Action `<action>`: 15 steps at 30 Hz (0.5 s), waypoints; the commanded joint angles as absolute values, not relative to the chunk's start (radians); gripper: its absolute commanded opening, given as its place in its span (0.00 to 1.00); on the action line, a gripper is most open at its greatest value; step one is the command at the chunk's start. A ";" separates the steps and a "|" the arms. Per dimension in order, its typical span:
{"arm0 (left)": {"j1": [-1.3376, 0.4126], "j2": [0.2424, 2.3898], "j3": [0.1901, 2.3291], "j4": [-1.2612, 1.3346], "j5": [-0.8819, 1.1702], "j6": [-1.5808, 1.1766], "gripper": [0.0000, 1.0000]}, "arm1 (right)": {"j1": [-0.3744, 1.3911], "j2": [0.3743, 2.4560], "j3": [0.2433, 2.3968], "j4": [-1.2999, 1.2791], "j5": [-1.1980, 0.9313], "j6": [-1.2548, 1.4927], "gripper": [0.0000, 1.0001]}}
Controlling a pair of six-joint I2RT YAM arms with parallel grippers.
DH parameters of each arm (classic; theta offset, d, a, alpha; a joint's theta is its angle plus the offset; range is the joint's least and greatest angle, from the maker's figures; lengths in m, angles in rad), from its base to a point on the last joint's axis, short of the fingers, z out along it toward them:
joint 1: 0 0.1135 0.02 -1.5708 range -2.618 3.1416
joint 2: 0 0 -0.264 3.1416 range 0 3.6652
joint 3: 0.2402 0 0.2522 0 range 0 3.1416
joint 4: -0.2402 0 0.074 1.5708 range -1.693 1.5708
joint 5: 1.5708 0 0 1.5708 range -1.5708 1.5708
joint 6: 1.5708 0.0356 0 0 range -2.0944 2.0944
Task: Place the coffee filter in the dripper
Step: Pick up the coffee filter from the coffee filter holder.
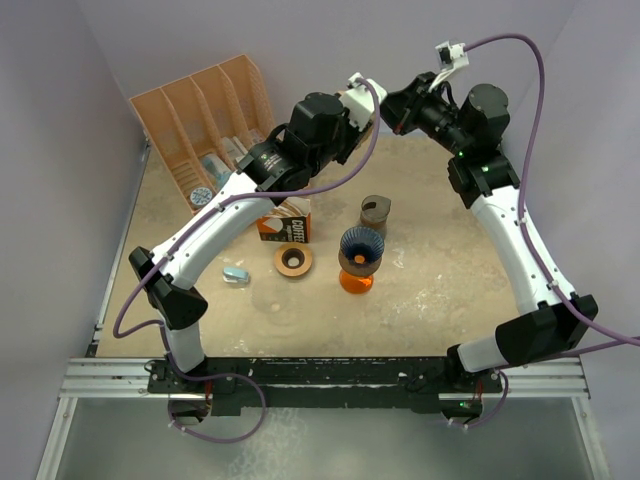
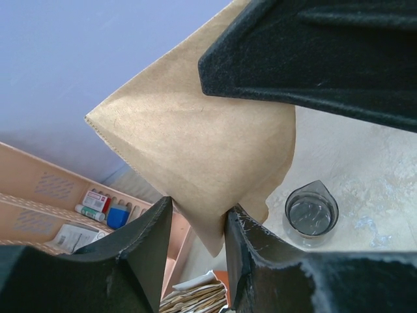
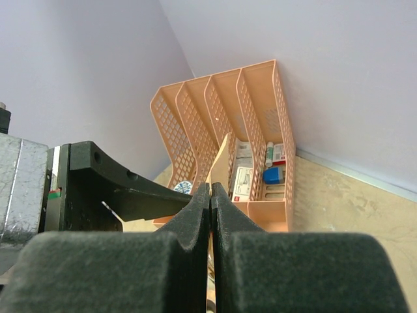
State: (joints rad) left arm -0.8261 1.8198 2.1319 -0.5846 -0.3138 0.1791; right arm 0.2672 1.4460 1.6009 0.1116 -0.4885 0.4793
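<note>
Right wrist view. Shows the right gripper (image 3: pixel 210 192) clamped fully together on the coffee filter (image 3: pixel 223 163), seen edge-on as a thin tan sheet rising from between the pads, with the orange rack (image 3: pixel 260 111) behind. Seems pinched flat by one side so that the pointed end hangs free for the other arm. Shows no dripper here.

Left wrist view. Looks straight onto the flat face of the filter. Finds the left gripper (image 2: pixel 197 212) part-way open, its two fingers (image 2: pixel 146 241) standing either side of the filter's narrow end; cannot tell whether they touch the paper. Reads as closing in along the creased edges, likely to take the filter over or to pop the cone open. Catches a tinted cup (image 2: pixel 311 212) on the surface (image 2: pixel 365 169) below.

Top view. Puts both grippers raised in the air behind the dripper (image 1: pixel 360 245), meeting tip to tip. Finds the dripper blue, upright on an orange base and empty, with the filter box (image 1: pixel 285 225) to its left and the tinted cup just behind it. Calls for bringing the filter down, point first, into that cone.
</note>
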 commanded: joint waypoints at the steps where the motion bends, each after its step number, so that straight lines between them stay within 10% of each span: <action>1: -0.831 1.822 2.158 -0.544 -0.290 0.195 0.33 | 0.262 1.419 1.599 0.167 -0.494 0.486 0.00; 15: -0.831 1.813 2.151 -0.550 -0.265 0.208 0.17 | 0.259 1.411 1.588 0.175 -0.497 0.489 0.00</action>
State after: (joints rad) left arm -0.8265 1.8198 2.1319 -0.5850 -0.2829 0.1925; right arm 0.2672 1.4460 1.5936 0.1181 -0.4889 0.4805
